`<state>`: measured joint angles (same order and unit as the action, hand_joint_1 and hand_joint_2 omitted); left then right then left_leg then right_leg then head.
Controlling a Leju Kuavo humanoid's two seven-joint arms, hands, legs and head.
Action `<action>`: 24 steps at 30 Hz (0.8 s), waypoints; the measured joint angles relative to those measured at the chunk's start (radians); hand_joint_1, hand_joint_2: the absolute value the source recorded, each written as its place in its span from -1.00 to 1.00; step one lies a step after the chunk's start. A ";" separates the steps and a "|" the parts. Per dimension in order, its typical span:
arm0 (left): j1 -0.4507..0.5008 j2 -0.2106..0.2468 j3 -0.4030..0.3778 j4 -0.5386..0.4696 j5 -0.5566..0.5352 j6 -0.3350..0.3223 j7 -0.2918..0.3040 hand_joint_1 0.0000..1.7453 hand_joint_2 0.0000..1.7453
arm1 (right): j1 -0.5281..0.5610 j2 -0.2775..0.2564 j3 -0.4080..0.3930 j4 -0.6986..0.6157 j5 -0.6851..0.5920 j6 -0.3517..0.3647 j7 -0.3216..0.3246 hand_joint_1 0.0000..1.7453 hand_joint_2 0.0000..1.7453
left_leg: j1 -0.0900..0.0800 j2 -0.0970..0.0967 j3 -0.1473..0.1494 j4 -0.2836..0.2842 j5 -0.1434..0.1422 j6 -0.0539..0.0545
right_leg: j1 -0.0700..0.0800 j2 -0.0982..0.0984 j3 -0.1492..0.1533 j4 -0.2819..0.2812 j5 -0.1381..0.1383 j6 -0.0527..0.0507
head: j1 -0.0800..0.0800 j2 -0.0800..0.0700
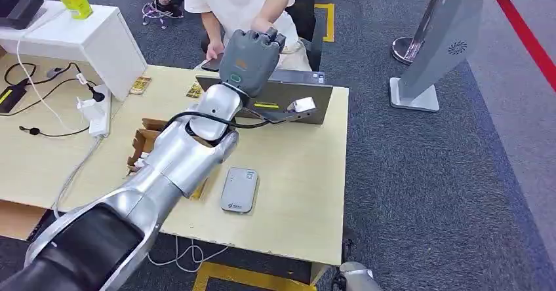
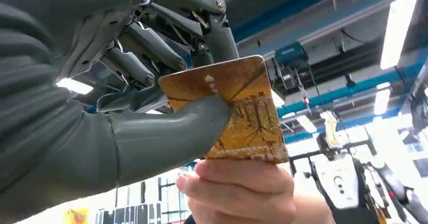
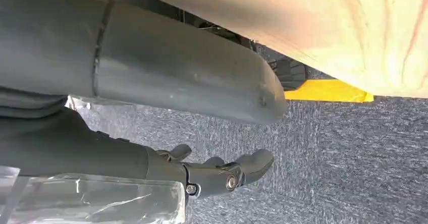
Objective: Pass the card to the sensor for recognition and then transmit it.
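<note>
Card (image 2: 237, 110) sits pinched between the thumb and fingers of my left robot hand (image 2: 151, 98), raised past the far edge of the tabletop (image 1: 295, 193). A person's hand (image 2: 242, 191) has hold of the card's free edge, so both grip it at once. I judge this the hand-over step: the card reader (image 1: 239, 189) lies flat near the tabletop's near edge, well apart from the card.

Next move, as I read it: loosen thumb and fingers only once the person's grip is firm, then draw the arm off without dragging the card.

Right robot hand (image 3: 222, 176) hangs below the tabletop, over grey carpet, fingers apart and holding nothing.

Farther out, the head view gives the back of the left robot hand in front of a seated person (image 1: 236, 2). The card and both grips are plain in the left wrist view.
</note>
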<state>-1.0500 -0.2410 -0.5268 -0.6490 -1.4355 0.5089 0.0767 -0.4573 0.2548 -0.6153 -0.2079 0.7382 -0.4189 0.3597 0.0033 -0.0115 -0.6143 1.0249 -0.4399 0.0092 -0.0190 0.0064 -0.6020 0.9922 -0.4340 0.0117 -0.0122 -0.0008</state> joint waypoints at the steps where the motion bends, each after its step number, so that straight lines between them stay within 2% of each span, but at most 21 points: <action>1: -0.002 -0.004 0.000 0.017 -0.002 0.000 0.002 1.00 1.00 | 0.000 0.000 0.000 0.000 0.000 0.000 0.000 -1.00 -1.00 | 0.000 0.000 0.000 0.000 0.000 0.000 | 0.000 0.000 0.000 0.000 0.000 0.000 | 0.000 0.000; 6: -0.015 -0.017 0.000 0.098 -0.002 -0.008 0.021 1.00 1.00 | 0.000 0.003 0.000 0.000 0.003 0.000 0.003 -1.00 -1.00 | 0.000 0.001 0.000 0.000 0.000 0.000 | 0.000 0.001 0.000 0.001 0.000 0.000 | 0.000 0.000; 7: -0.017 -0.017 0.000 0.111 -0.002 -0.009 0.022 -1.00 1.00 | 0.000 0.003 0.000 0.000 0.003 0.000 0.003 -1.00 -1.00 | 0.000 0.001 0.000 0.000 0.000 0.000 | 0.000 0.001 -0.001 0.001 0.000 0.000 | 0.000 0.000; 11: -0.023 -0.017 0.000 0.147 0.003 -0.030 0.028 -1.00 1.00 | 0.000 0.004 0.000 0.000 0.004 -0.010 0.004 -1.00 -1.00 | 0.000 0.001 0.000 0.000 0.000 0.000 | 0.000 0.002 -0.001 0.001 0.000 0.000 | 0.000 0.000; 21: -0.035 -0.015 0.000 0.185 0.018 -0.005 0.004 -1.00 1.00 | 0.000 0.006 0.000 0.000 0.011 -0.024 0.005 -1.00 -1.00 | 0.000 0.001 0.000 0.000 0.000 0.000 | 0.000 0.001 0.000 0.001 0.000 0.000 | 0.000 0.000; 24: -0.038 -0.012 0.000 0.187 0.030 0.011 -0.023 -1.00 1.00 | 0.000 0.006 0.000 0.000 0.011 -0.024 0.003 -1.00 -1.00 | 0.000 0.001 0.000 0.000 0.000 0.000 | 0.000 0.001 -0.001 0.001 0.000 0.000 | 0.000 0.000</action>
<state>-1.0879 -0.2529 -0.5268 -0.4623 -1.4058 0.5195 0.0538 -0.4574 0.2605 -0.6153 -0.2079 0.7496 -0.4425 0.3628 0.0034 -0.0106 -0.6147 1.0246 -0.4396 0.0090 -0.0190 0.0076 -0.6025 0.9928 -0.4339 0.0116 -0.0122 -0.0008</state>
